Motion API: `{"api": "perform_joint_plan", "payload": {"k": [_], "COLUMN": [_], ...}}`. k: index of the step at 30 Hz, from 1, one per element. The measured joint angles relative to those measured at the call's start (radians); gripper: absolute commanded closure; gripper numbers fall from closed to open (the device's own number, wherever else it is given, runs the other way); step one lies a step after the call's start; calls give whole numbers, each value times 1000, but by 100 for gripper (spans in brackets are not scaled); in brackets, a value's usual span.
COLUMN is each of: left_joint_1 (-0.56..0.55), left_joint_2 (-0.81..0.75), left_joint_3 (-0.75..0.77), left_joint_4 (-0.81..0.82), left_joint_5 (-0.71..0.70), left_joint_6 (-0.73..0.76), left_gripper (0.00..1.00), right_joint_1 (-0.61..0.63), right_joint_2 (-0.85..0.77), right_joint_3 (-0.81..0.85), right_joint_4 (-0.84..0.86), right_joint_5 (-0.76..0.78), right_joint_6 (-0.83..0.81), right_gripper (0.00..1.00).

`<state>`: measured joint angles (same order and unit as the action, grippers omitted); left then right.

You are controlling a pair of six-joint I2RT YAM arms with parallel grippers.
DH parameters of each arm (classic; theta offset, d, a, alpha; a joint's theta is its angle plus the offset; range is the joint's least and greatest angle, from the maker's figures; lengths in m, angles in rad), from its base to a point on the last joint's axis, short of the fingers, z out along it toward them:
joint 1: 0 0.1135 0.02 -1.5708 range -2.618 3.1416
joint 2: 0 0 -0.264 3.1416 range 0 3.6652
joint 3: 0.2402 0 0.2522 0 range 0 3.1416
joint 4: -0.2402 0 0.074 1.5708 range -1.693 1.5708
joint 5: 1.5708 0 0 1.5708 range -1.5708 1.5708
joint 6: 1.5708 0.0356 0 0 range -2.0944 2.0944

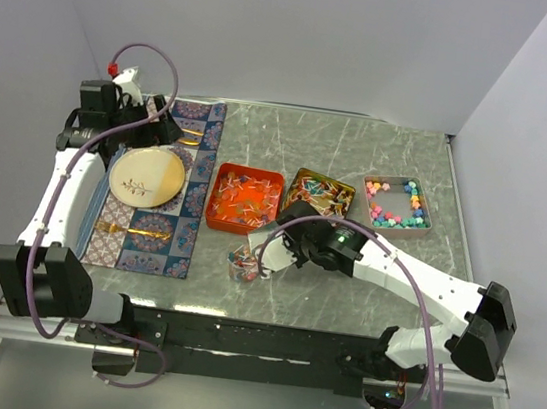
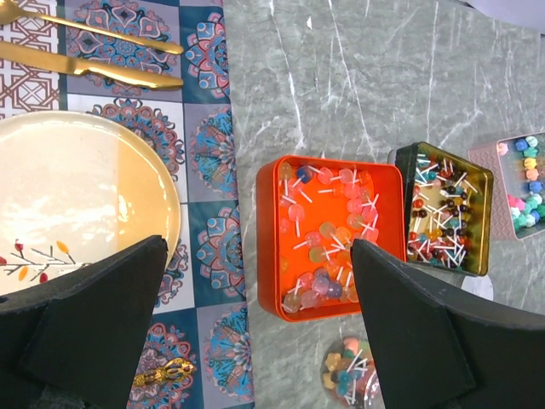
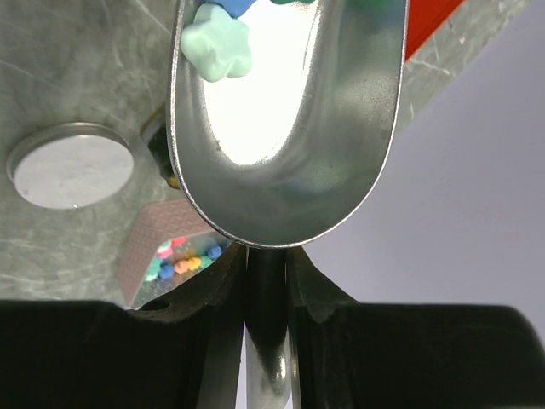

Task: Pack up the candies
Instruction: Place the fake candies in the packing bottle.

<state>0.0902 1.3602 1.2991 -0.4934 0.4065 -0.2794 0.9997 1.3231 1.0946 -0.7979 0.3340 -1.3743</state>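
right claw [image 3: 266, 268] grips a metal scoop [image 3: 289, 145] holding pale green and blue candies [image 3: 217, 43]. left claw [image 2: 255, 256] spread open; orange tin [image 2: 271, 247] at frame centre and gold tin [image 2: 487, 192] at right hold stick sweets [image 2: 324, 256].

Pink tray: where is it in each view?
Top external: tray just right of centre.
Left wrist: tray cut off by the right edge, mid-height.
Right wrist: tray at lower left, beside the scoop.
Shared landmark: the grey marble table.
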Motion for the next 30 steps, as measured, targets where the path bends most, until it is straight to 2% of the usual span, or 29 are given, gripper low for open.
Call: {"api": "perform_joint_plan", "payload": {"k": [6,15,30], "left_joint_1": [12,22,23], "left_joint_2": [-21,-39,-35], "left_joint_3": [-21,-37,-37], "left_joint_4": [11,33,48], "left_joint_5": [9,26,64], "left_joint_6": [-7,-30,-57], "left_gripper": [3,3,3], "right_joint_1": [5,31,119], "right_joint_2": [-5,-99,-22], "right_joint_3": [7,-2,1], "right_joint_4": [9,27,36], "right_joint_5": [66,145,245], "right_joint_6": [-56,-195,-259], "right_gripper": [100,100,100]}}
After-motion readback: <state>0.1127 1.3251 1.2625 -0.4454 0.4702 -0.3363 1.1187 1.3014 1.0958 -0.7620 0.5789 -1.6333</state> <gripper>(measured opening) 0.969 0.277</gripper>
